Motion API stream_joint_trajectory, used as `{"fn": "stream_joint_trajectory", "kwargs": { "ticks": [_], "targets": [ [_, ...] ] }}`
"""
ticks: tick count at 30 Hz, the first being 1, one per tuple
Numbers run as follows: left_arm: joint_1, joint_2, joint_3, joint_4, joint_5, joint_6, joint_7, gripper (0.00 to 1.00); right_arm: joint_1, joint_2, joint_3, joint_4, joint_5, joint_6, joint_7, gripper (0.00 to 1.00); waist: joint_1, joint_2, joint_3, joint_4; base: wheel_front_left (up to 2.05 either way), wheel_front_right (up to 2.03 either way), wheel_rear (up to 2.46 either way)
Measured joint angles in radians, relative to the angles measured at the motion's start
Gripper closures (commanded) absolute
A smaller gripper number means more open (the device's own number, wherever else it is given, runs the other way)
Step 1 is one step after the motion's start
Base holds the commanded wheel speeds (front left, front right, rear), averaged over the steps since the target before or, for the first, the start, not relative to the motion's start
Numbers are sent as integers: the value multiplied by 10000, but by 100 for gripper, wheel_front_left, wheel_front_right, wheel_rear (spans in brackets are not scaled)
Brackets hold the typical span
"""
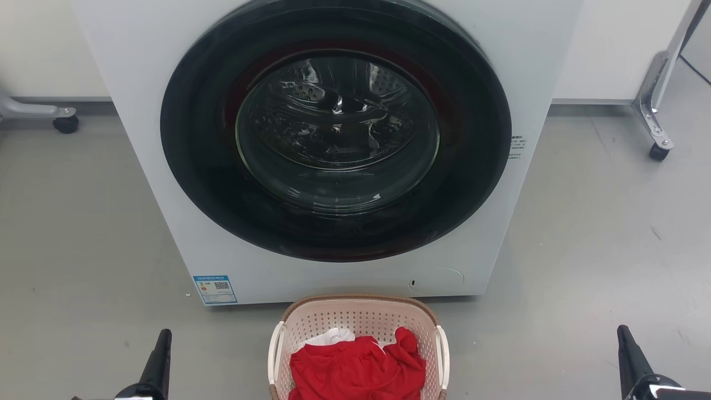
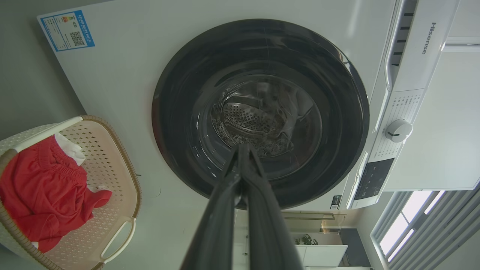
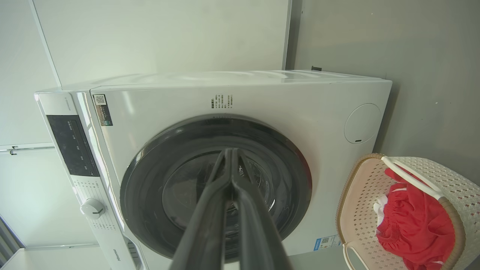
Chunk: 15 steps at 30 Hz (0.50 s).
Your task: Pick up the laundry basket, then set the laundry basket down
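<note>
smooth grey floor (image 1: pixel 583 250), few dark scuffs. big white front-loading washing machine, dark round door (image 1: pixel 336 139), stands on it. small cream-pink perforated plastic laundry basket (image 1: pixel 361 322) on floor just before machine. metal frame legs on black casters: far left (image 1: pixel 65 123), far right (image 1: pixel 659 151).

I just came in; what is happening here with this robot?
The robot faces a white front-loading washing machine. A small cream-pink perforated plastic laundry basket, holding red and white clothes, stands on the grey floor before it, untouched. The left gripper and right gripper hang shut and empty, one on each side of the basket.
</note>
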Motion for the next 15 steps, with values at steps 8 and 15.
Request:
{"fn": "stream_joint_trajectory", "kwargs": {
  "ticks": [8,15],
  "targets": [
    [0,0,0,0,0,0,0,100,0,0,0,0,0,0,0,100,0,0,0,0,0,0,0],
    [0,0,0,0,0,0,-2,100,0,0,0,0,0,0,0,100,0,0,0,0,0,0,0]
  ]
}}
